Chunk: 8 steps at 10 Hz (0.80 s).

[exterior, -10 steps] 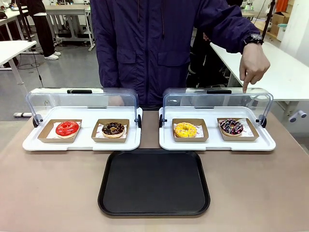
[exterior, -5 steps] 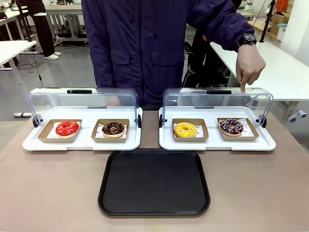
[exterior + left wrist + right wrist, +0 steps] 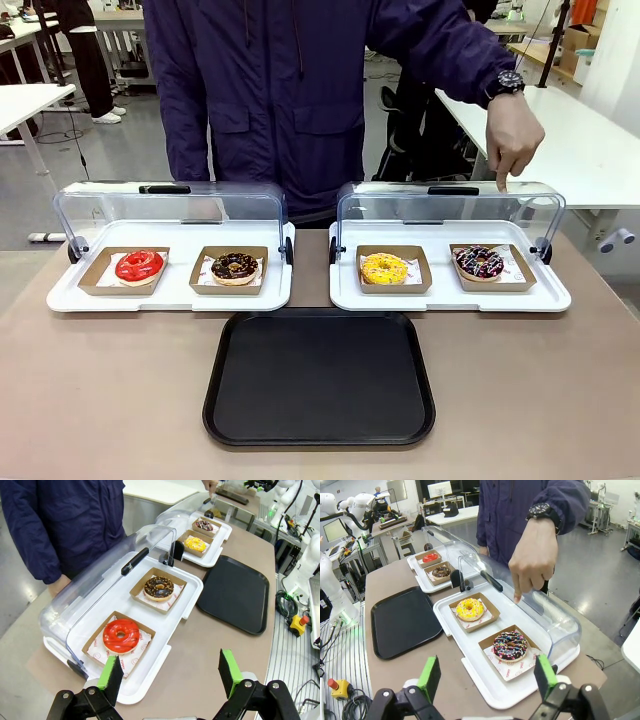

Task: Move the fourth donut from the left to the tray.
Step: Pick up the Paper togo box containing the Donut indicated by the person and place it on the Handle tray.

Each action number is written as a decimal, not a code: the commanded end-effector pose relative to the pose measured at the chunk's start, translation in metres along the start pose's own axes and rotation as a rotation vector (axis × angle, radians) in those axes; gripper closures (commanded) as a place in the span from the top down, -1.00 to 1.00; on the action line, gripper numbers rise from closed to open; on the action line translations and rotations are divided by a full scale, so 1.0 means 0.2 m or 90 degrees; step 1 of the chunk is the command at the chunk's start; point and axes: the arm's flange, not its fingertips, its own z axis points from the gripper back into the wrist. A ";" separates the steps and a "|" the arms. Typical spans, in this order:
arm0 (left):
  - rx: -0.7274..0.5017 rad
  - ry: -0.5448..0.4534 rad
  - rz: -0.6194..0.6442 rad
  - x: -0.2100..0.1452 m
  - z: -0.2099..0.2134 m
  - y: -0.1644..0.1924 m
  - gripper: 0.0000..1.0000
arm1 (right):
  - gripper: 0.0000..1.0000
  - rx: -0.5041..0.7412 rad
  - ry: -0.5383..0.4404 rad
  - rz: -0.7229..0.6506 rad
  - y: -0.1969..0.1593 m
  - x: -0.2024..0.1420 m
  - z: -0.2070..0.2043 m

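Over the table (image 3: 385, 582), right tool (image 3: 487, 676) gapes empty.

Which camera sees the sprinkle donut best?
The right wrist view: the sprinkle donut lies close and large, its sprinkles clear. The front view shows it smaller and flatter. The left wrist view shows it tiny and far off.

The right-hand white plastic tray's (image 3: 450, 301) near side is open to me; its raised clear plastic lid (image 3: 450, 210) and a person's pointing hand (image 3: 514, 135) block behind.
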 end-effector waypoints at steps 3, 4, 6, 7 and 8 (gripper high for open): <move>-0.005 -0.009 -0.007 0.00 0.00 0.00 1.00 | 1.00 -0.001 -0.019 0.007 -0.01 0.01 0.00; -0.005 -0.009 -0.007 0.00 0.00 0.00 1.00 | 1.00 -0.001 -0.019 0.007 -0.01 0.01 0.00; -0.005 -0.009 -0.007 0.00 0.00 0.00 1.00 | 1.00 0.000 0.000 0.000 0.00 0.00 0.00; -0.005 -0.009 -0.007 0.00 0.00 0.00 1.00 | 1.00 0.008 0.034 0.037 0.02 0.04 -0.05; -0.005 -0.009 -0.007 0.00 0.00 0.00 1.00 | 1.00 0.019 0.070 0.068 0.06 0.09 -0.13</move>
